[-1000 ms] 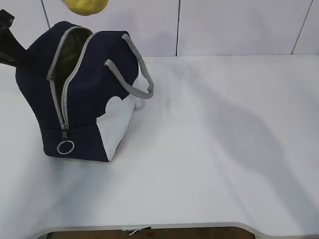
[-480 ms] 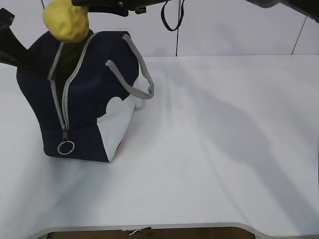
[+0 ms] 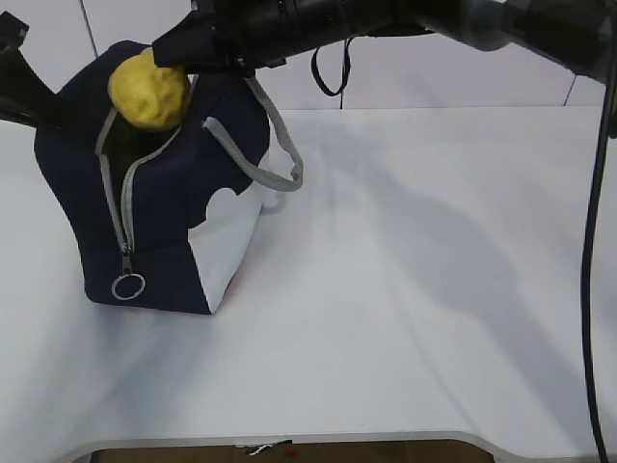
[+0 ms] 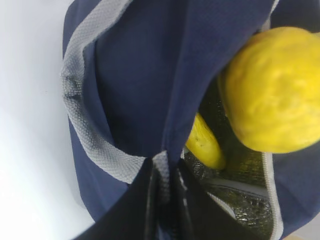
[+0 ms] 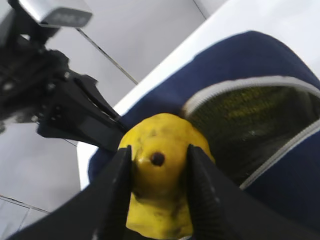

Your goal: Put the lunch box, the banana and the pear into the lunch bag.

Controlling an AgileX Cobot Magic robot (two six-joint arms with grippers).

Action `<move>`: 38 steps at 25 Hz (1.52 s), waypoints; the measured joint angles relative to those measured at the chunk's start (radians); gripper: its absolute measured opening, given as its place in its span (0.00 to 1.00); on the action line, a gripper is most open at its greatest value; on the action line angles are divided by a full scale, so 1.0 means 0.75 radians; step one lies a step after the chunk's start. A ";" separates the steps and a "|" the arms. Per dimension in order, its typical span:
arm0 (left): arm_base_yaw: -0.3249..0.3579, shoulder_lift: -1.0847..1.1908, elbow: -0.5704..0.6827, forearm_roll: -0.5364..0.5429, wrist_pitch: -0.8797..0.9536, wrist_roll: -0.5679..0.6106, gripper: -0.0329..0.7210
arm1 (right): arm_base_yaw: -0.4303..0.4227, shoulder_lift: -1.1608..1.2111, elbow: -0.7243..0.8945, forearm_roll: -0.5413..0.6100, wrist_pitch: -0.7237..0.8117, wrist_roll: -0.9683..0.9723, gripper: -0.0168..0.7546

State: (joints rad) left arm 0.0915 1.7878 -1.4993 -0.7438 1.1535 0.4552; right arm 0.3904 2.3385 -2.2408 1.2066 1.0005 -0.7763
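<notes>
Although the lunch bag (image 3: 154,193) stands unzipped at about 9 o'clock on the white table (image 3: 415,289), packing is judged only partly complete.

Item, banana (image 4: 204,144): already inside; the left wrist view shows a yellow curved length lying against the silvery lining, below the mouth.

Item, lunch box: not seen in any view; whether it lies deeper in the bag cannot be told.

Item, pear (image 3: 147,89): last fruit in hand, sitting right in the bag's open mouth at the bag's 12 o'clock, its lower part between the grey zipper edges, its upper part above the rim. Not yet released.

Item, right gripper (image 5: 158,175): reaching across from 2 o'clock; in its own wrist view the two dark jaws flank the pear at 9 and 3 o'clock, touching its skin on both sides, the brown end of the fruit facing the camera between them. Pinching the pear.

Item, left gripper (image 4: 162,187): jaws pressed together on the bag's fabric edge beside a grey webbing handle (image 4: 85,135), at the bag's 9 o'clock side in the exterior view, holding the mouth agape.

Remaining, as judged: let the pear drop clear of the zipper; confirm the lunch box.
</notes>
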 joint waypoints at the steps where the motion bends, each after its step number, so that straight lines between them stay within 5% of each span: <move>1: 0.000 0.000 0.000 -0.001 -0.001 0.000 0.08 | 0.000 0.000 0.000 -0.021 0.000 0.013 0.43; 8: 0.000 0.000 0.000 -0.003 0.005 0.000 0.08 | 0.000 0.019 0.000 -0.040 0.000 0.117 0.71; 11: 0.000 0.000 0.000 -0.003 0.007 -0.001 0.08 | 0.000 0.019 -0.024 -0.040 0.062 0.157 0.76; 18: 0.002 0.000 0.000 -0.003 0.007 -0.001 0.08 | -0.012 0.002 -0.223 -0.088 0.214 0.241 0.77; 29: 0.002 0.000 0.000 -0.003 0.007 -0.001 0.08 | -0.001 -0.079 -0.279 -0.757 0.326 0.679 0.75; 38: 0.002 0.000 0.000 -0.005 0.007 -0.001 0.08 | 0.050 -0.058 -0.279 -0.916 0.303 0.841 0.74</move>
State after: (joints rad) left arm 0.0932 1.7878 -1.4993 -0.7478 1.1585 0.4545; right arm 0.4275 2.2947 -2.4501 0.5199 1.2278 -0.1457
